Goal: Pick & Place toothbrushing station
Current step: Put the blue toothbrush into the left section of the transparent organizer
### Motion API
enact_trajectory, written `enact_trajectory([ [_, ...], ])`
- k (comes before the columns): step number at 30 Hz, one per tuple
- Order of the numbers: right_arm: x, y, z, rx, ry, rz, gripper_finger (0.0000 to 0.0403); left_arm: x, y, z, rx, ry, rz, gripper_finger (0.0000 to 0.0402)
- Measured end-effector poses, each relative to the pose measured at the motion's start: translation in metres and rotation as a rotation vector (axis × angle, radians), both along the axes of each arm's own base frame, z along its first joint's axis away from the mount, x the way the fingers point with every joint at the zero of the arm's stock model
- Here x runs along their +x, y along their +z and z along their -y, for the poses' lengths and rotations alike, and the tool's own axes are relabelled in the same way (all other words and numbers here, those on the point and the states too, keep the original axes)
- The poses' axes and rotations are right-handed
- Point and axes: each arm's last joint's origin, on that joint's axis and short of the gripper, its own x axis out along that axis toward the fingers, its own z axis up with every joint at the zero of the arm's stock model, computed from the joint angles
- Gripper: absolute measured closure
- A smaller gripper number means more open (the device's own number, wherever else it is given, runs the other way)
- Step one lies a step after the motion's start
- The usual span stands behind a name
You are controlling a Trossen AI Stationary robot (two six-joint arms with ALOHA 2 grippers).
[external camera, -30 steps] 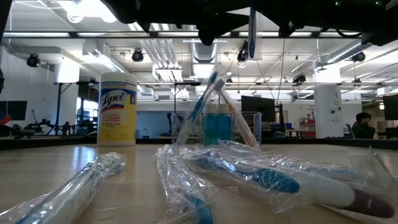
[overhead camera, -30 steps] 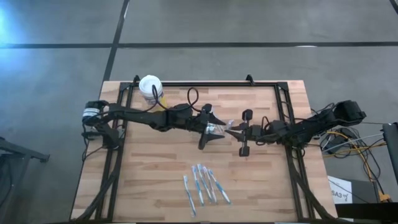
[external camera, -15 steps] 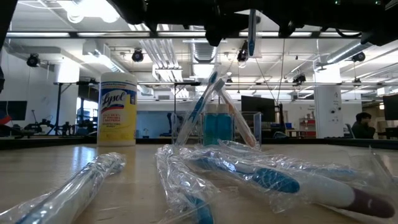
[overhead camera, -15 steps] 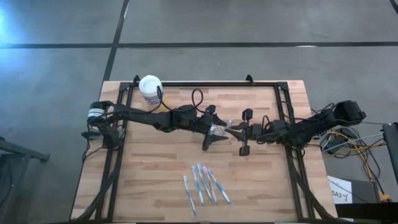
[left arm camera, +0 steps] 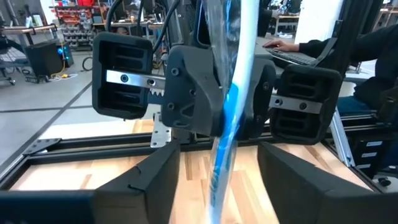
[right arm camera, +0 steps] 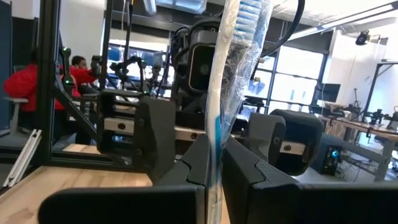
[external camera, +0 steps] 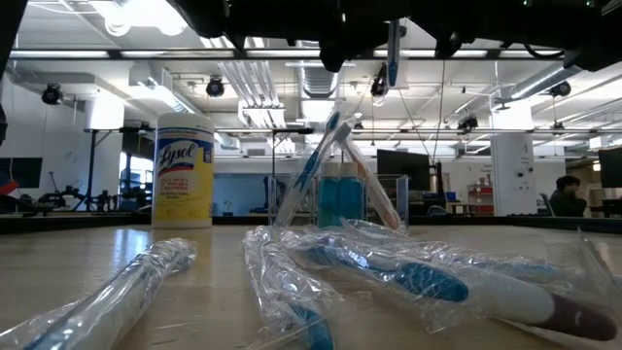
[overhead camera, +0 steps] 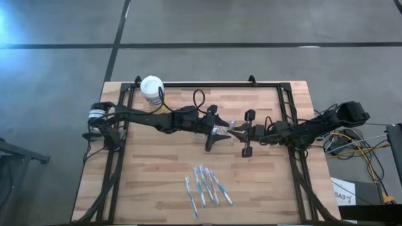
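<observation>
Plastic-wrapped blue-and-white toothbrush [right arm camera: 219,99] held upright above mid-table, pinched between the closed fingers of the right gripper [overhead camera: 237,132], with the left gripper [overhead camera: 217,130] directly opposite and its fingers spread wide on either side of the brush [left arm camera: 227,118], not touching it. Clear plastic holder [external camera: 339,199] with blue, white and pink toothbrushes leaning in it standing mid-table beneath both grippers; further wrapped toothbrushes [overhead camera: 206,186] lying loose near the front edge of the wooden table [overhead camera: 151,182], and a white-lidded yellow wipes canister [overhead camera: 152,88] at the back left corner.
</observation>
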Motion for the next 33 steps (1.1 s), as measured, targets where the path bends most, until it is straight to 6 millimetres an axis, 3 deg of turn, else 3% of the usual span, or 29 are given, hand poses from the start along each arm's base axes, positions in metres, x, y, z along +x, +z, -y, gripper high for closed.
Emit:
enact_trajectory([
  [4,0.0,0.001,0.0,0.003,0.001,0.001,0.0387,0.0,-0.001,0.0,0.005,0.0,-0.004,0.0235],
  [12,0.0,0.0,0.0,0.005,0.006,-0.001,0.0385,0.0,-0.001,0.001,0.044,-0.032,0.0,0.0374],
  [26,-0.001,-0.003,0.0,0.0,0.004,-0.013,0.0303,-0.002,-0.006,0.001,0.05,-0.051,-0.057,0.0376],
  [33,-0.008,-0.001,0.001,0.004,0.001,0.007,0.0274,-0.014,0.003,0.002,0.082,-0.047,-0.06,0.0376],
])
